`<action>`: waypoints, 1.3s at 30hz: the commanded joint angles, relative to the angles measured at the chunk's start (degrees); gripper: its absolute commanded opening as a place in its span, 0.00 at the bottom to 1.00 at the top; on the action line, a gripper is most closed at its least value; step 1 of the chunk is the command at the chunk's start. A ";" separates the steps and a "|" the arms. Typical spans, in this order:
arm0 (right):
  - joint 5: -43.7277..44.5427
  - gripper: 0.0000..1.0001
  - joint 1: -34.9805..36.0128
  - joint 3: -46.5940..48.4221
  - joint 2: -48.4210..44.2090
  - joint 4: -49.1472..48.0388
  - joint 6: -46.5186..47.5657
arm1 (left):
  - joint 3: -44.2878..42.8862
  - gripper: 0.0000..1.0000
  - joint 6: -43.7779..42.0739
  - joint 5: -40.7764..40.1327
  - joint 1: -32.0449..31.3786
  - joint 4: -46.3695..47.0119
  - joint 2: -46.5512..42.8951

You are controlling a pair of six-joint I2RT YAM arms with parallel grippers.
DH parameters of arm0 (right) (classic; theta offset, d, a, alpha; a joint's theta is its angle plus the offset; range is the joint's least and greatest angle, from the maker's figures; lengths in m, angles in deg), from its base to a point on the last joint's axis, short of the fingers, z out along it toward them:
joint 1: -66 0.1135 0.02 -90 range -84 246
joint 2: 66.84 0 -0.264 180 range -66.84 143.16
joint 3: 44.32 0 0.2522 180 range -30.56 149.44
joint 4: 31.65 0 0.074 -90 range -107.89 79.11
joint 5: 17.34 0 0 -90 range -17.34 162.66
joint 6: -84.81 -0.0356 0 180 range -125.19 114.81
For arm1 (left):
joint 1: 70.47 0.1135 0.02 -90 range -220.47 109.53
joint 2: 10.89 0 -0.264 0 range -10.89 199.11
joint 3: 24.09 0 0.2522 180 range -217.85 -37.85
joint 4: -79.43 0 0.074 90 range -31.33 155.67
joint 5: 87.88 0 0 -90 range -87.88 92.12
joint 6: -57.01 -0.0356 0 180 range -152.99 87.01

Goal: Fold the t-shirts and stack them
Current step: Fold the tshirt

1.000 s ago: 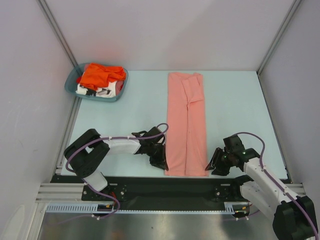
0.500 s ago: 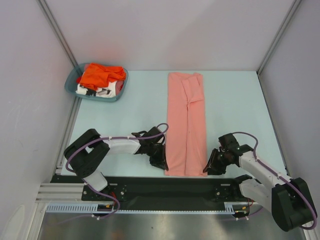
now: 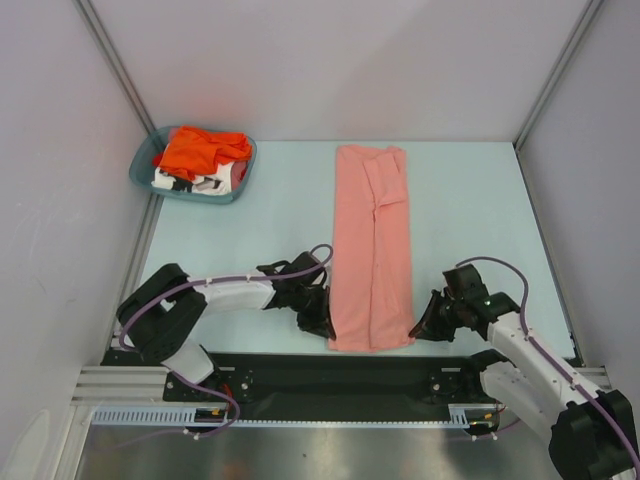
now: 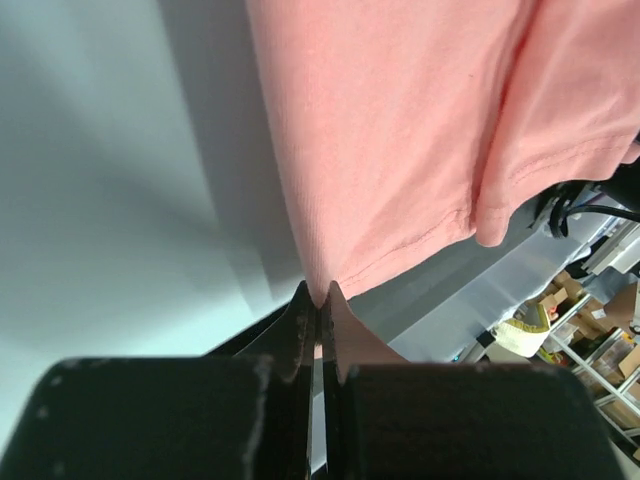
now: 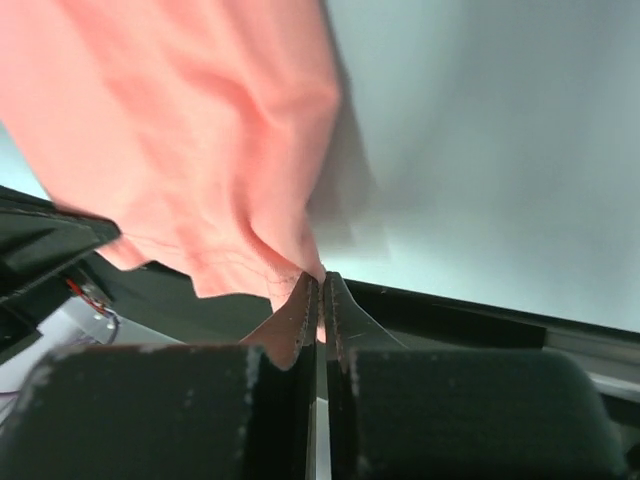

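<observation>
The pink shirt (image 3: 372, 245) was plain salmon cloth, folded lengthwise into a narrow strip. It lay at the centre of the worktop (image 3: 240, 240), long axis running near to far, stitched hem at the near edge. The left pincer (image 3: 322, 326) was clamped on the hem's near-left corner and the right pincer (image 3: 420, 330) on its near-right corner. The orange shirt (image 3: 200, 150) lay bunched over the white shirt (image 3: 190, 182) in the basket (image 3: 140, 172), far left.

flat shirt (image 3: 372, 250): centre | basket (image 3: 190, 197): far left | heaped shirts (image 3: 200, 152): in basket
</observation>
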State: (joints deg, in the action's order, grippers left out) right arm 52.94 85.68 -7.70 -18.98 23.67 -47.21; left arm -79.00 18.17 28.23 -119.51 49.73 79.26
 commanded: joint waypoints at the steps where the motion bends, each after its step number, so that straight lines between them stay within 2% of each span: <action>1: 1.97 0.00 -1.57 5.44 -0.49 2.20 0.18 | -4.46 0.00 0.96 1.49 0.69 -3.03 -3.05; 8: -0.75 0.00 -10.53 12.65 7.76 -1.04 6.86 | -14.83 0.00 -0.88 2.28 6.93 -7.52 2.13; 12: -3.38 0.00 -13.96 20.45 19.78 -5.17 10.20 | -24.49 0.01 -2.20 3.77 12.63 -9.19 7.40; 20: -5.50 0.00 -15.55 39.01 41.24 -7.37 14.24 | -43.38 0.00 -3.70 7.28 19.06 -12.44 20.75; 29: -8.05 0.00 -16.78 58.07 59.43 -4.74 15.12 | -51.57 0.00 -2.03 9.57 24.16 -10.87 29.73; 39: -11.03 0.00 -18.54 69.87 69.65 -2.19 15.04 | -60.28 0.00 0.96 12.74 26.27 -9.11 38.08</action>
State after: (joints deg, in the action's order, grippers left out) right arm 43.82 67.69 58.61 49.45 20.05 -33.28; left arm -135.92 17.21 38.48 -93.94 38.89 116.14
